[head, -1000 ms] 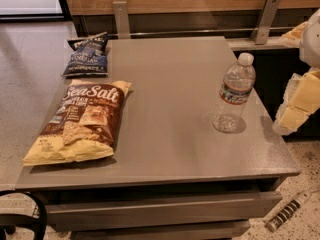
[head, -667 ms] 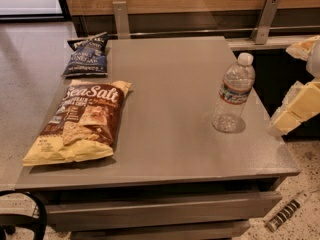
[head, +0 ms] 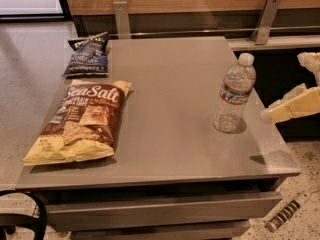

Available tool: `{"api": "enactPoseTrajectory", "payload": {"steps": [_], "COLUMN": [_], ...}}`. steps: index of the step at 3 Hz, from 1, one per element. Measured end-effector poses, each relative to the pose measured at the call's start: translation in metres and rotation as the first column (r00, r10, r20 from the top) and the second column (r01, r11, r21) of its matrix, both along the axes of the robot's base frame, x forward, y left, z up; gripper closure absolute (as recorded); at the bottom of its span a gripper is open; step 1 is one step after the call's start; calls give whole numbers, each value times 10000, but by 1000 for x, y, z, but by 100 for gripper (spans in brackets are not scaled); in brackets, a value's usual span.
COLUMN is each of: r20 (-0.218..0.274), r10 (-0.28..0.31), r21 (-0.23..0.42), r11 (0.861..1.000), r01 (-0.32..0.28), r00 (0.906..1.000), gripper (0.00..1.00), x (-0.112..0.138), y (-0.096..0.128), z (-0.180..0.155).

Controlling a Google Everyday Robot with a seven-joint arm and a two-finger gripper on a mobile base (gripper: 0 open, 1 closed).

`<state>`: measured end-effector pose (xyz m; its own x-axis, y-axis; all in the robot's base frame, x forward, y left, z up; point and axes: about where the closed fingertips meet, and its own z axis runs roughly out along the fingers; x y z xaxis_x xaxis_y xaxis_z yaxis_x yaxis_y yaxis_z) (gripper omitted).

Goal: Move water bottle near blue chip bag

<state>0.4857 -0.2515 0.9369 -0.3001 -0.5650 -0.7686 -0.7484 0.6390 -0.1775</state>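
Observation:
The water bottle (head: 235, 94), clear and ribbed with a white cap and a red, white and blue label, stands upright near the right edge of the grey table (head: 170, 134). The blue chip bag (head: 87, 55), dark navy with white lettering, lies at the table's far left corner. My gripper (head: 283, 88) is at the right edge of the view, just right of the bottle and off the table's side. Its cream fingers (head: 295, 105) are spread apart and hold nothing. It is not touching the bottle.
A larger brown and yellow "Sea Salt" bag (head: 80, 121) lies on the left side of the table, in front of the blue bag. Two metal brackets (head: 264, 19) and a wooden wall stand behind the table. A dark chair edge (head: 25, 214) is at bottom left.
My gripper has moved a little to the left, closer to the bottle, and has turned, its two fingers still wide open. The bottle and both bags have not moved.

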Motion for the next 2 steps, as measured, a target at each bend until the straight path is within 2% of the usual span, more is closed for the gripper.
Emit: {"api": "enactPoseTrajectory", "payload": {"steps": [1,2], "r20": [723,1140], "r10": [-422,-499], "r21": [1607,2658], "r11": [9866,9639], "r01": [301,179], "r00": [9965,9922], "gripper": [0,0], "x": [9,6], "y": [-4,-1], "z": [0,6]}}
